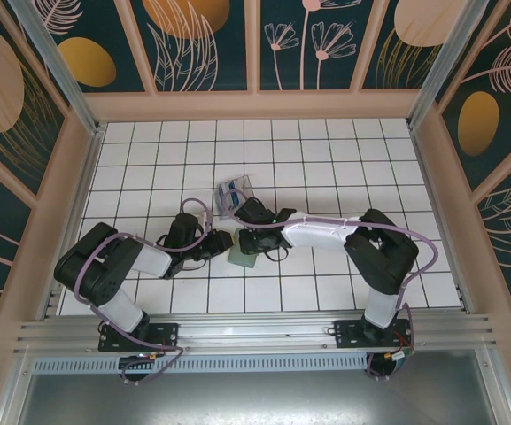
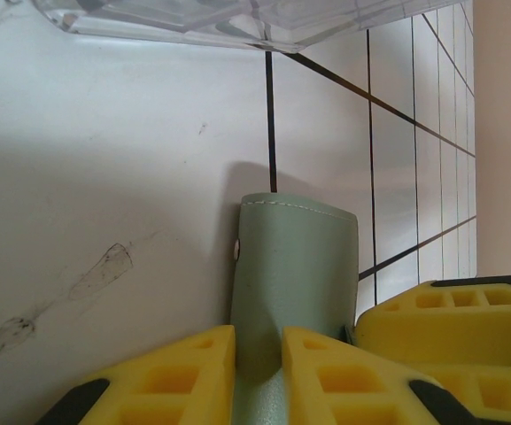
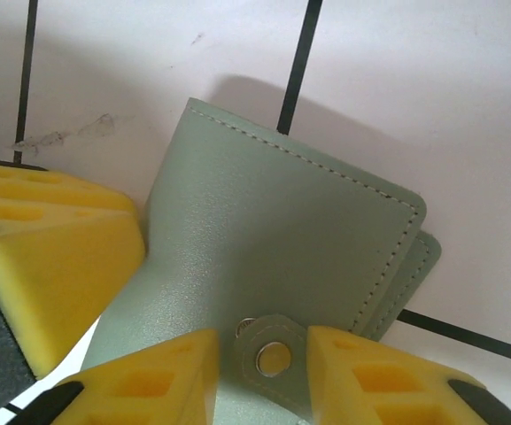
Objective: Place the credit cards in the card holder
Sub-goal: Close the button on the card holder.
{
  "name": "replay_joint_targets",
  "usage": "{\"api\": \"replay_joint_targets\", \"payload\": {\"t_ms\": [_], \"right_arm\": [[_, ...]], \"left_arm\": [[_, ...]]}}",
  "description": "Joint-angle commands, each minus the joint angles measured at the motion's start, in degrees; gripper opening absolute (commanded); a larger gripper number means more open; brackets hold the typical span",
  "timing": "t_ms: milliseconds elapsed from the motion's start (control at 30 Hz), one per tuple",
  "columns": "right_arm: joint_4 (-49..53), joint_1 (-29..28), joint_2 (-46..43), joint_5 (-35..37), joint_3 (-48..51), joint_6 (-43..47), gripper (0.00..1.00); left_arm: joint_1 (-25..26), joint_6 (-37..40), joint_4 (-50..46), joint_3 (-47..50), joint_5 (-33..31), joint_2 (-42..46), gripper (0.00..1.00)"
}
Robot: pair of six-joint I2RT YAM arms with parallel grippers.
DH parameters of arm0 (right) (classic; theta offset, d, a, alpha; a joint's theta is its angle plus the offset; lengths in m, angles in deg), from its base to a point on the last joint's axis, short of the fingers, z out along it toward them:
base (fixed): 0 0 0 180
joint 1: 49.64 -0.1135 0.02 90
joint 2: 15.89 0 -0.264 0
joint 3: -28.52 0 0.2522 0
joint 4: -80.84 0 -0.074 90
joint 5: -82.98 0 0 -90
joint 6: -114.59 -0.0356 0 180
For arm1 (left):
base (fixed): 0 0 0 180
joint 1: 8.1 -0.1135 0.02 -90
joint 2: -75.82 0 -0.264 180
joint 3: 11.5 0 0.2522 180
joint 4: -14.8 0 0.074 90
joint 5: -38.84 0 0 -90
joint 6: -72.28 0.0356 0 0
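Note:
The sage-green card holder (image 1: pixel 240 258) lies folded on the white tiles between both arms. My left gripper (image 1: pixel 227 243) is shut on one edge of the card holder (image 2: pixel 295 266), its yellow fingers (image 2: pixel 180 372) pressing the leather from both sides. My right gripper (image 1: pixel 253 243) comes in from the other side and is part open around the snap tab (image 3: pixel 273 357) of the card holder (image 3: pixel 273 230). Blue and white credit cards (image 1: pixel 231 192) stand in a clear plastic box just behind the grippers.
The clear box (image 2: pixel 237 18) sits close above the wallet in the left wrist view. My right gripper's finger (image 2: pixel 450 319) shows there at the right. Raised wooden walls (image 1: pixel 255 104) enclose the tiled table (image 1: pixel 344 150).

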Motion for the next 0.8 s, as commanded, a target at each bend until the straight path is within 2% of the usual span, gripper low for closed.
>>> {"api": "replay_joint_targets", "payload": {"t_ms": [0,133,333,433,500,600,767], "right_arm": [[1.60,-0.61,1.09,0.82,-1.00,-0.52,0.22],[0.75,-0.57,-0.18,0.82,-0.58,-0.38,0.16],[-1.66,-0.61,-1.70,-0.14,0.52,0.00,0.15],[-3.58,-0.56,-2.61,-0.99,1.45,-0.07,0.11],[-4.09,-0.55,-2.67,-1.29,1.71,-0.17,0.11],[-4.72,-0.48,-2.63,-1.39,2.11,-0.34,0.18],[-4.76,-0.30,-2.41,-1.20,2.16,-0.60,0.18]], "left_arm": [[2.17,-1.15,-7.91,1.86,3.64,-3.34,0.22],[2.21,-1.13,-7.90,1.86,3.65,-3.31,0.22],[2.23,-1.13,-7.84,1.77,3.64,-3.46,0.22],[2.30,-1.22,-7.89,1.68,3.56,-3.48,0.22],[2.30,-1.24,-7.85,1.85,3.47,-3.53,0.22],[2.30,-1.24,-7.82,2.03,3.34,-3.46,0.22],[2.30,-1.22,-7.61,2.03,3.47,-3.50,0.22]]}}
